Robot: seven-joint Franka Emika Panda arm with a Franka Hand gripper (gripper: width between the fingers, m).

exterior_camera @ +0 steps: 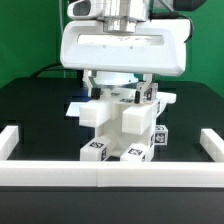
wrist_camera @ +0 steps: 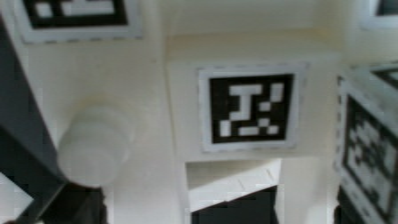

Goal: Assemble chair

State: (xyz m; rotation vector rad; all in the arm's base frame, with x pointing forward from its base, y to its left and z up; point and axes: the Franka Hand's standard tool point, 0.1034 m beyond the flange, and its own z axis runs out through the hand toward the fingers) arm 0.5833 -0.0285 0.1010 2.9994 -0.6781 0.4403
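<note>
**Chair [exterior_camera: 118, 128]: qty 1 assy.** Pos.: upright at mid-table [exterior_camera: 30, 115], just behind the front run of the white rail [exterior_camera: 60, 172].

**Status (judged):** well advanced. The chunky white pieces are already joined into one block. The lower pieces stand on the table and the upper pieces rise beneath the gripper [exterior_camera: 120, 90].

**Remaining:** prob. final seating of the top piece. That joint is masked by the gripper body, so this can't be confirmed.

**Tags [exterior_camera: 96, 150]:**
- Ext. view: at least 4 on the chair.
- Wrist view: 3, of which 1 is whole [wrist_camera: 247, 108] and 2 are cut off at the frame edge.

**Gripper: qty 1.** Directly over the chair top, jaws spread wide, one finger on each side of the upper piece. Released, nothing clamped.

**Rail: qty 1.** It borders the table.
</note>
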